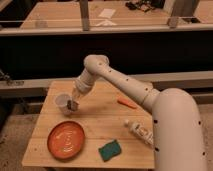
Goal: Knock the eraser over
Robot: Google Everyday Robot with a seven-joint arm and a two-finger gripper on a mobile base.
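Wooden counter (102,120); positions given from the orange plate (66,139).

- Nearest edge: green sponge (109,149), just right of the plate and lying flat. Plate looks empty. Both are well out of the arm's line, so neither looks involved in the knock.
- Right of the plate, past the sponge: bottle (140,132) on its side near the arm's white casing. It has a pale label, but the print is too small to read.
- Behind the plate: white cup (62,101), upright. Just beside it on the right is a small dark block, taken to be the eraser (72,105).
- End effector (75,101) is well above the counter, right at the block. Contact or a hair's gap, cannot tell. Open or closed, cannot tell either. The arm (117,79) reaches down steeply from behind, wrist angled toward the cup. My reading is that it is holding the block up off the counter.
- Risk: the cup sits close enough to be caught by a sideways move.
- Far right of the plate, further back: small orange stick (126,103), lying flat.

No brand or lettering legible anywhere.
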